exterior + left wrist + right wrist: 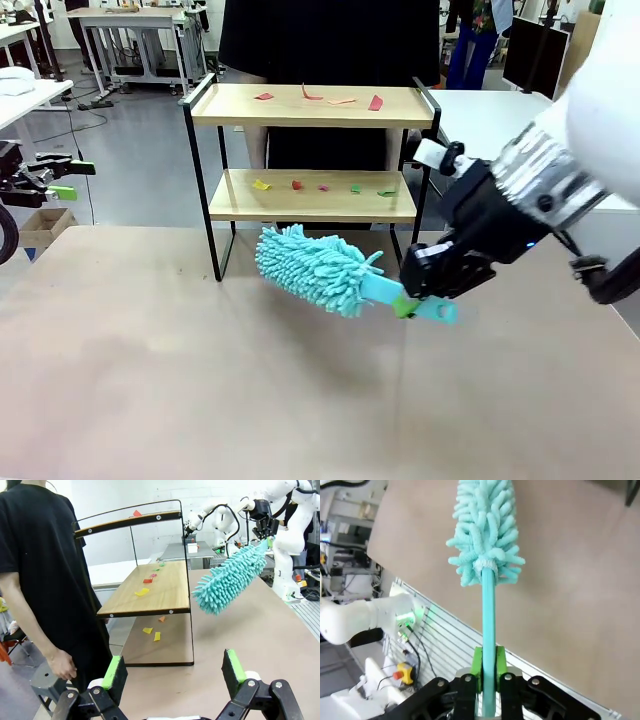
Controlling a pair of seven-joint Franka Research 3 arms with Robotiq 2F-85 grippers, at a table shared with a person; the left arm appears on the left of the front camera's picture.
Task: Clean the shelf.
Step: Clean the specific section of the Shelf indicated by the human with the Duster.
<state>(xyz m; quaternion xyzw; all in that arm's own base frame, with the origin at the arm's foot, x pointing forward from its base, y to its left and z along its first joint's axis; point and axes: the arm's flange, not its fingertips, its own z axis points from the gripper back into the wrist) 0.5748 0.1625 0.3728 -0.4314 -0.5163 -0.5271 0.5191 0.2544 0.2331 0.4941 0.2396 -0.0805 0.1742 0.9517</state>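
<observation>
Brown tabletop [200,390] closest, then the left gripper [72,180] spread wide and empty, the shelf [310,119] at the table's far side (paper scraps [375,102] on both boards), and the right gripper [410,300] clamped on the handle of a teal duster [315,268].
</observation>
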